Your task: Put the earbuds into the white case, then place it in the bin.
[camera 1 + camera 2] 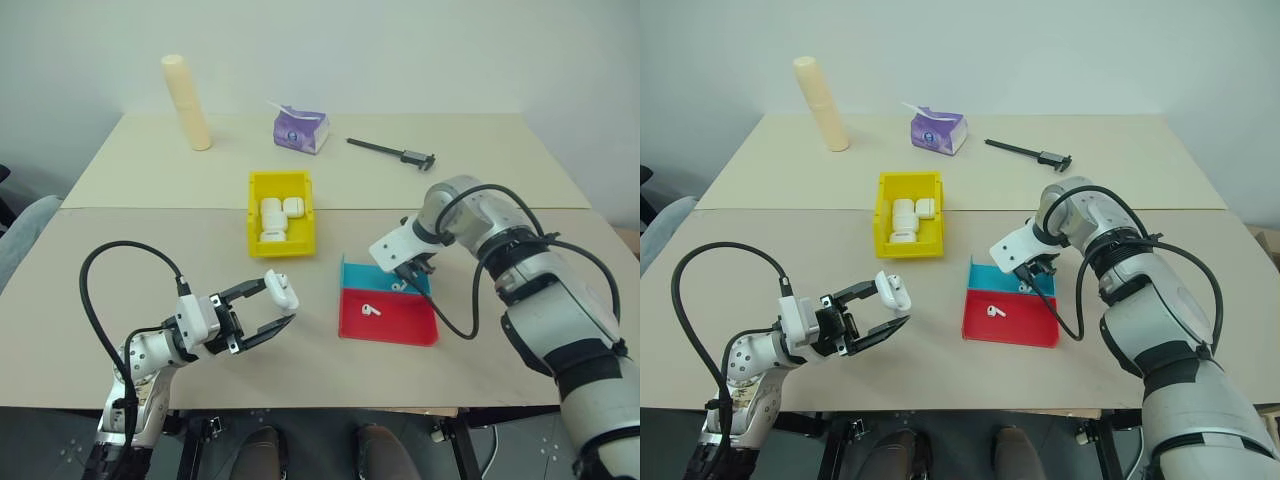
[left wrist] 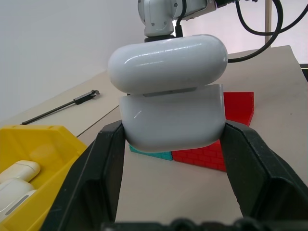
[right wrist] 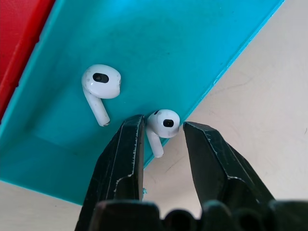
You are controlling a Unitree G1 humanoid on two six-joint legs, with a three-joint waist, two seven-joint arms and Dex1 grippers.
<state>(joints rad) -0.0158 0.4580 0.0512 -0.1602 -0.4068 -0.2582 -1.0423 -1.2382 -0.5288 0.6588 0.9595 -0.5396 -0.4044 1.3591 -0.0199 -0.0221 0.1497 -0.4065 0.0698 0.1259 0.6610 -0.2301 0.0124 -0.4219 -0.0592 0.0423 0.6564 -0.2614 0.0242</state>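
Observation:
My left gripper [image 1: 277, 304] is shut on the white case [image 1: 282, 291], held above the table near its front with the lid tipped open. My right gripper [image 3: 162, 126] points down over the back edge of the teal tray [image 1: 352, 273]. Its fingers [image 3: 127, 144] are open, standing closely either side of one earbud [image 3: 166, 120] at the tray's edge. A second earbud [image 3: 100, 84] lies further in on the teal tray. A third earbud [image 1: 370, 310] rests in the red tray [image 1: 405, 322]. The yellow bin [image 1: 254, 215] stands beyond, mid-table, with other white cases [image 1: 272, 212] in it.
At the back of the table stand a beige cylinder [image 1: 187, 103] and a purple tissue pack [image 1: 300, 128], and a black caliper-like tool [image 1: 392, 150] lies there. The teal and red trays sit joined, right of centre. Black cables loop from both arms.

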